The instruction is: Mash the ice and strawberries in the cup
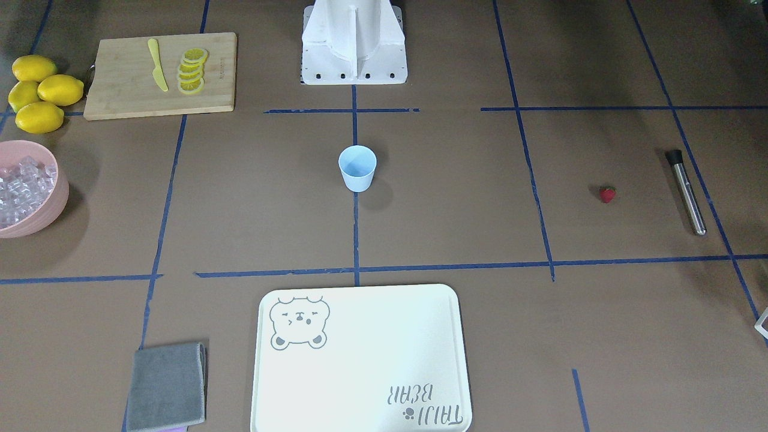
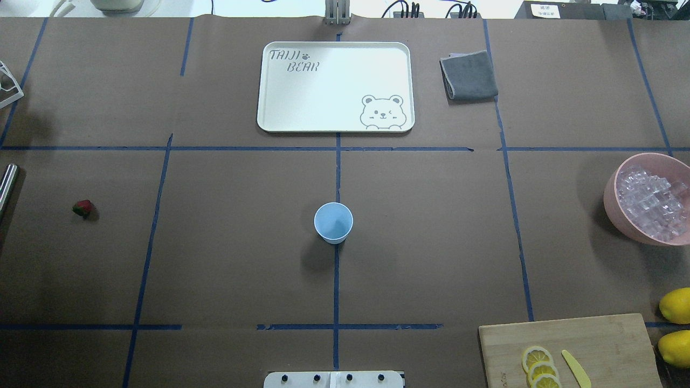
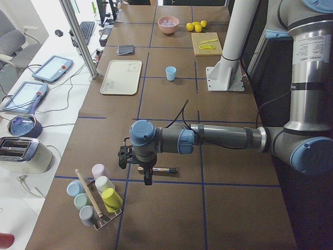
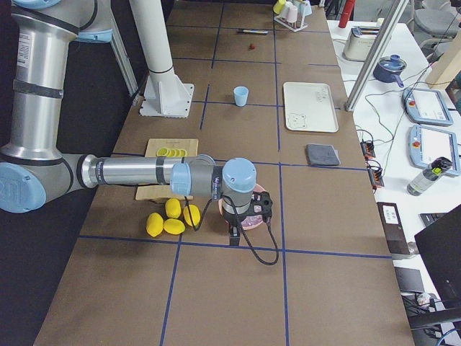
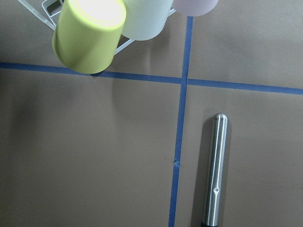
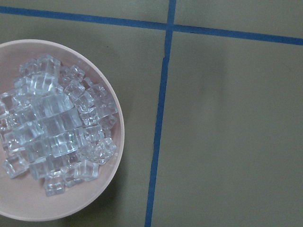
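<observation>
The light-blue cup (image 2: 333,222) stands upright in the middle of the table, and I see nothing inside it (image 1: 357,168). One red strawberry (image 2: 82,208) lies alone far to its left. The ice (image 6: 57,127) is heaped in a pink bowl (image 2: 614,210) at the right edge. My left gripper (image 3: 149,170) hangs over the table's left end, by a steel rod (image 5: 215,170). My right gripper (image 4: 232,225) hovers beside the pink bowl. Both grippers show only in the side views, so I cannot tell whether either is open or shut.
A white bear tray (image 2: 336,86) and a grey cloth (image 2: 469,75) lie at the far side. A cutting board (image 2: 593,345) with lemon slices and a yellow knife, and whole lemons (image 1: 39,93), sit near the bowl. A rack of coloured cups (image 3: 96,200) stands beside the left gripper.
</observation>
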`<control>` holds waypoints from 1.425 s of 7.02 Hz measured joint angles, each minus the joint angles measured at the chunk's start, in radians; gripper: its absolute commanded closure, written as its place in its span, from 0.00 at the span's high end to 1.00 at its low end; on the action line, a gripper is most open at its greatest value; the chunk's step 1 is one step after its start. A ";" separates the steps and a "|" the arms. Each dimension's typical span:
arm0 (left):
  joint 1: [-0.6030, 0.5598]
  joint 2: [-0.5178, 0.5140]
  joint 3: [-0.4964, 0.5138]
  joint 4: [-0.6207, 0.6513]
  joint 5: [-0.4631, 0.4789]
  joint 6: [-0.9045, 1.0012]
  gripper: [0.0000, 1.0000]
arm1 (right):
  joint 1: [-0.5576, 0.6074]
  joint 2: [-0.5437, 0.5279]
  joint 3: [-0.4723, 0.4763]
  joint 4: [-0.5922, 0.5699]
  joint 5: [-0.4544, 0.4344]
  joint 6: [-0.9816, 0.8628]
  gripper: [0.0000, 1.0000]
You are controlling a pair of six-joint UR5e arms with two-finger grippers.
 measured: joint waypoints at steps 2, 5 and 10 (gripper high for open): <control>0.004 0.013 -0.006 -0.003 -0.001 0.000 1.00 | -0.004 0.001 0.003 0.002 0.000 -0.007 1.00; 0.005 0.019 -0.007 -0.008 -0.004 0.001 1.00 | -0.014 -0.001 0.006 0.002 0.014 0.004 1.00; 0.005 0.031 -0.017 -0.013 -0.008 0.008 1.00 | -0.111 -0.008 0.085 0.010 0.077 0.197 0.96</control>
